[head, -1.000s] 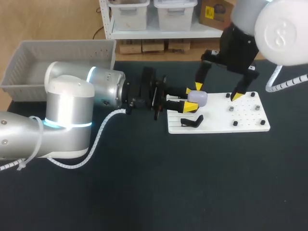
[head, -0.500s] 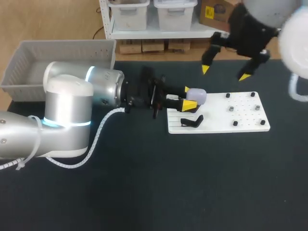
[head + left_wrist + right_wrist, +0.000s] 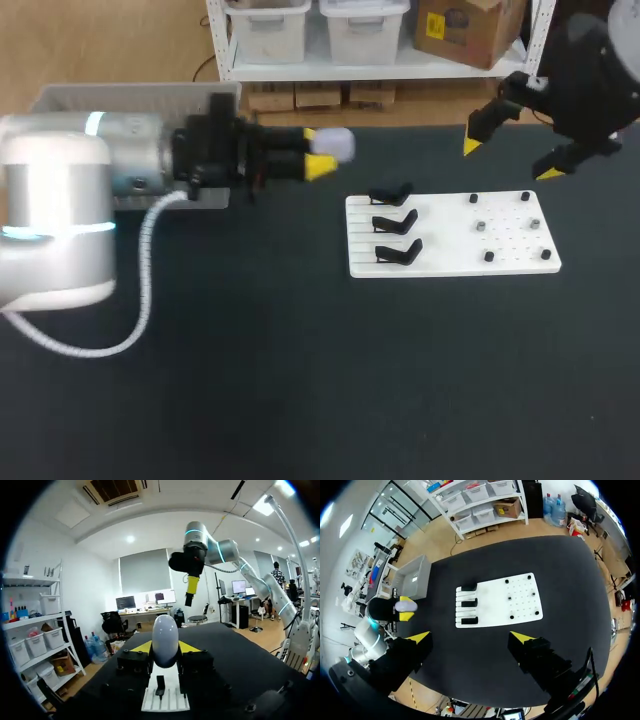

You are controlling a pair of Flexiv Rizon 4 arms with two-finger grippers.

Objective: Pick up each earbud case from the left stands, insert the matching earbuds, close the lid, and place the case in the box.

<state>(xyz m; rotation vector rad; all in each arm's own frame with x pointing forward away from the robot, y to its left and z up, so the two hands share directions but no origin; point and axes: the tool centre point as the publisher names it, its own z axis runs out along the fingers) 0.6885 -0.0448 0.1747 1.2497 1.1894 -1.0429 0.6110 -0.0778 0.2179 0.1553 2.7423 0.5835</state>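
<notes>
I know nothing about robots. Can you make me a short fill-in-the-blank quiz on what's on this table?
1. The left pincer is shut on the earbud case, while the right pincer holds ____.
2. The white board carries ____ black stands, all empty.
3. Both pincers have fingertips coloured ____.
4. The grey box lies toward the robot's ____ side.
Missing words: nothing; three; yellow; left.

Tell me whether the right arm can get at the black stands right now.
Probably yes. The right gripper hangs open up near the board, nothing covers the stands, and the left gripper, holding the case, is well clear.
</notes>
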